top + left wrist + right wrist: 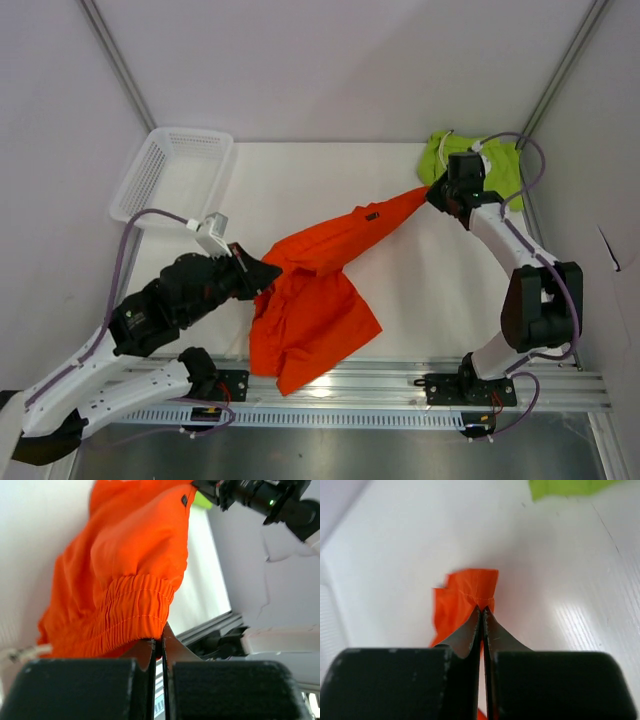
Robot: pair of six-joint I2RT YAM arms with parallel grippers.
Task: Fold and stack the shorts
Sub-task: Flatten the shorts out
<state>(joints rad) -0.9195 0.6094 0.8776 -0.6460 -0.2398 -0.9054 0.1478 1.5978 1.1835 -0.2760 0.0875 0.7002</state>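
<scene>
bright orange fabric shorts point(312, 300): stretched between both arms, low over white counter point(430, 290)
left jaws: clamped tight on its elastic waistband
right jaws: clamped tight on its far corner
lime green fabric shorts point(497, 160): folded, far-right corner

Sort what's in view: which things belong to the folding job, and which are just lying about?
Job: orange shorts, pinched by left end effector and right end effector; green shorts, far right.
Lying about: white mesh basket, far left.

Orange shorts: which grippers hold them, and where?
Both. The left gripper pinches the orange shorts at the elastic waistband; the right gripper, a hem corner.
</scene>
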